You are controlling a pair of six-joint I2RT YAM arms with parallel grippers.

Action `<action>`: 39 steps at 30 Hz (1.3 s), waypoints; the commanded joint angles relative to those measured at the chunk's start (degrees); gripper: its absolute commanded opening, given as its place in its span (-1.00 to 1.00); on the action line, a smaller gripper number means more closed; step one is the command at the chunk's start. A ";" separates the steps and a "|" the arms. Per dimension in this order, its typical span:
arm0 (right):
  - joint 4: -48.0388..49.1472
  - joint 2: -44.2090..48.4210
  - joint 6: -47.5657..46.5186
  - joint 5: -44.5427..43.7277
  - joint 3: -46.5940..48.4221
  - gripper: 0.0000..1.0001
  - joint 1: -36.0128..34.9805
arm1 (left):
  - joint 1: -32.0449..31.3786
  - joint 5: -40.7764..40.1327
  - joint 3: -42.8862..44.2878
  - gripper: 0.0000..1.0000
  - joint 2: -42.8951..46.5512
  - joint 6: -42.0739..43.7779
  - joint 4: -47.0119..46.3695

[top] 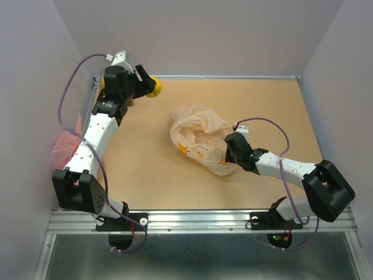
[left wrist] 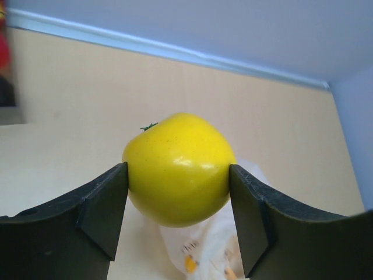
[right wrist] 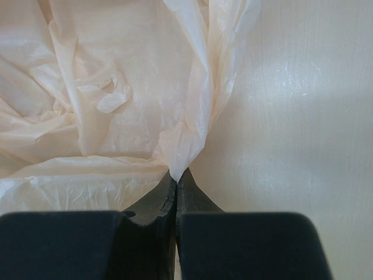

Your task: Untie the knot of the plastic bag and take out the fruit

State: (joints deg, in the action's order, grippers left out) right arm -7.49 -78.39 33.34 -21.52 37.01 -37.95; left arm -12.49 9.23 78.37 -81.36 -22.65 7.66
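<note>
The pale peach plastic bag (top: 200,139) lies open and slack mid-table; I see no knot on it. My right gripper (top: 231,153) is shut on a pinched fold of the bag (right wrist: 185,140) at its near-right edge. My left gripper (top: 147,85) is at the far left corner, shut on a round yellow fruit (top: 154,87) and holding it above the table. In the left wrist view the yellow fruit (left wrist: 178,169) sits between both fingers (left wrist: 105,204), with the bag (left wrist: 210,251) below it. A box (left wrist: 3,46) shows red and yellow at the left edge of that view.
A pink crinkled bag (top: 65,149) hangs off the table's left edge beside the left arm. Grey walls close in the table on the left, back and right. A metal rail (top: 198,219) runs along the near edge.
</note>
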 commanded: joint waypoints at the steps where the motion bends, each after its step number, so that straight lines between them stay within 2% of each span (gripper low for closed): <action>1: -0.07 1.22 -2.58 -1.42 3.76 -0.99 -0.10 | 9.49 -4.13 2.14 -0.30 -3.54 -2.30 -4.41; 5: -0.34 1.75 -4.51 -1.68 4.91 -0.99 -0.10 | 15.99 -7.55 6.78 -0.26 -13.71 -3.62 -7.40; 13: -1.04 2.98 -5.31 -4.40 6.40 -0.99 -0.10 | 20.22 -11.60 23.22 -0.17 -31.21 -3.19 -6.08; 17: -1.13 3.59 -5.74 -6.77 6.32 -0.99 0.07 | 21.54 -12.40 26.31 0.14 -37.10 -2.40 -5.20; 20: -1.39 3.33 -6.01 -7.57 6.67 -0.99 0.25 | 22.33 -11.35 27.54 0.45 -39.56 -1.69 -5.90; 22: -1.57 2.98 -6.01 -8.28 7.10 -0.99 0.42 | 22.33 -9.85 27.63 0.64 -40.19 -1.08 -6.52; 23: -1.65 2.89 -6.01 -9.32 7.19 -0.99 0.51 | 22.25 -9.68 27.54 0.82 -40.28 -1.08 -6.61; 25: -2.27 3.07 -5.75 -11.77 7.54 -0.99 1.12 | 22.33 -9.67 26.76 0.95 -39.49 -1.34 -6.61; 31: -5.77 5.08 -4.17 -16.71 7.90 -0.99 7.61 | 22.34 -9.85 23.59 0.97 -35.80 -0.55 -6.17; 35: -8.86 7.46 -2.94 -21.01 8.34 -0.99 13.60 | 22.42 -9.67 19.81 0.97 -28.70 -0.90 -5.20; 39: -11.05 10.01 -1.70 -23.83 8.69 -0.92 18.70 | 22.33 -9.76 15.95 0.97 -21.22 -1.34 0.06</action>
State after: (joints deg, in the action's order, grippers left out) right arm -15.77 -71.13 29.50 -39.09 41.58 -22.31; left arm 9.50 -0.34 95.88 -113.99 -24.36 5.65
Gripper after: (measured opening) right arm 0.021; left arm 0.985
